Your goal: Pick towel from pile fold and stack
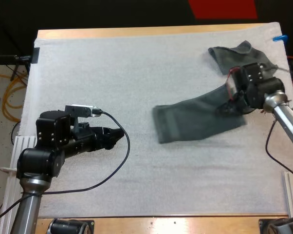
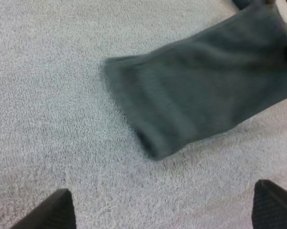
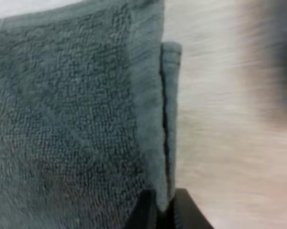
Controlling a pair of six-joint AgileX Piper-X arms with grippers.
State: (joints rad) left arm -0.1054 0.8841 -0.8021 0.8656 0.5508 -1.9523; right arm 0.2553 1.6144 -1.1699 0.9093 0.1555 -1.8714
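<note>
- The right gripper [image 1: 232,104] is clenched on one short end of the towel [image 1: 195,122]. In the right wrist view its fingers [image 3: 187,214] pinch the hem from both sides.
- The towel lies stretched on the white mat [image 1: 112,73], right of centre. Its long axis runs from that gripper leftward and a little toward the near side.
- The left gripper [image 1: 118,136] is released, with its fingers apart over bare mat. It points at the towel's free end, which is well apart from it.
- The pile [image 1: 234,56], one crumpled towel, sits at the far right, just behind the right gripper.
- I judge the left arm is the nearer one to the free end.
</note>
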